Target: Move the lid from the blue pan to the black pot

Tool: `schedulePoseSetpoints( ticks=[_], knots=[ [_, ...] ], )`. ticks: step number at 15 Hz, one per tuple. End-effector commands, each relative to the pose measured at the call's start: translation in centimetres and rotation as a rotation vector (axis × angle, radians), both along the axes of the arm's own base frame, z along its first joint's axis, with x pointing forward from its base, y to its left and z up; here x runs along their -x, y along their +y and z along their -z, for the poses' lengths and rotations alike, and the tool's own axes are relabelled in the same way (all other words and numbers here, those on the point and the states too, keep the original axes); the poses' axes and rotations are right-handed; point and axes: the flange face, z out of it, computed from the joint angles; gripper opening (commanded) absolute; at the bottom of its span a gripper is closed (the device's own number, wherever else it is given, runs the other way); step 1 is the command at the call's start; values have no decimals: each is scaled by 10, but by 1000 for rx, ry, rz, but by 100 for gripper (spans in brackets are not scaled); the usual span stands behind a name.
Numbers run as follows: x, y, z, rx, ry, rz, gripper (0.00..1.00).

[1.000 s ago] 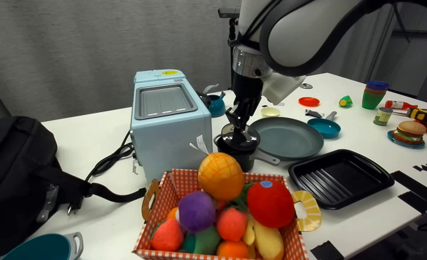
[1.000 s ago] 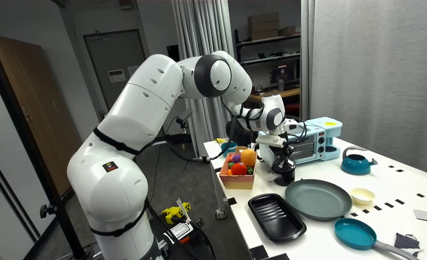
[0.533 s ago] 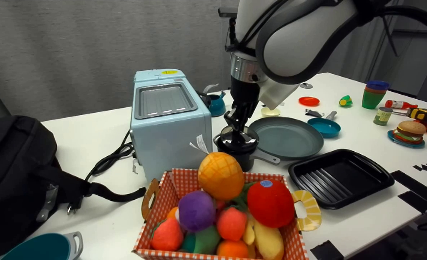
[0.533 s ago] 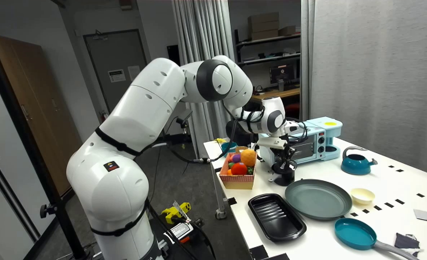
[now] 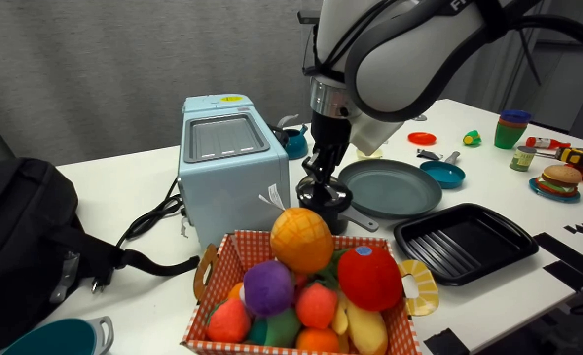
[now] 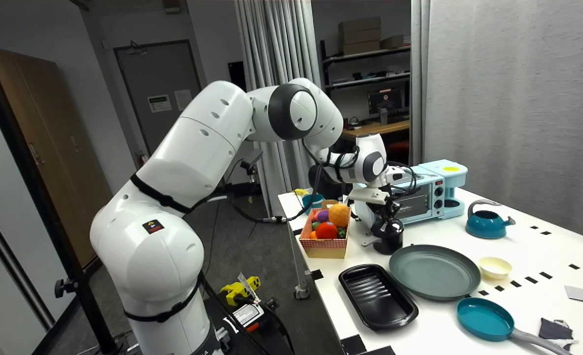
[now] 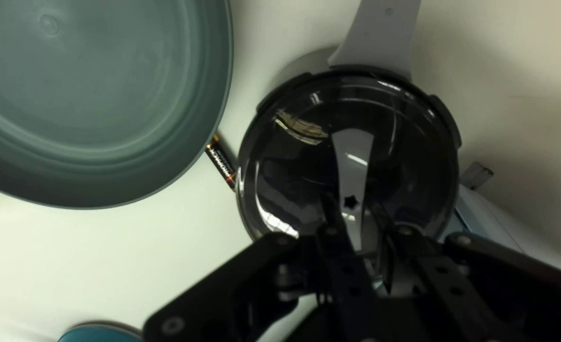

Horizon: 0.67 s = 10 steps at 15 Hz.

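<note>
Apparently seating the lid on the black pot mid-frame, I can't tell whether my gripper, astride the handle, pinches it; next calls for gentle release.

White arm it was, strapped in black; silver shone the collar; black cables looped above it; screws dotted the black gripper below it!

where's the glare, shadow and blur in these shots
Wrist view: bright glare streaks on the glossy lid, the gripper dark and out of focus, soft shadow on the white table beside the grey pot handle. Both exterior views: small highlights on the lid. In an exterior view, the floor looks dim.
</note>
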Motion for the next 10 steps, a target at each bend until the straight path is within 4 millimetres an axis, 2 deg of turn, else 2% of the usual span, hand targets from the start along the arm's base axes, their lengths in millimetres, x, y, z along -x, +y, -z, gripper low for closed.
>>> schedulePoseSetpoints(
  ticks=[1,3,9,10],
  knots=[
    [-4,4,4,32,-2,12,41],
    [-5,2,4,31,3,17,49],
    [-8,-20,-6,11,33,47,95],
    [-8,-26,-7,9,36,54,99]
  ],
)
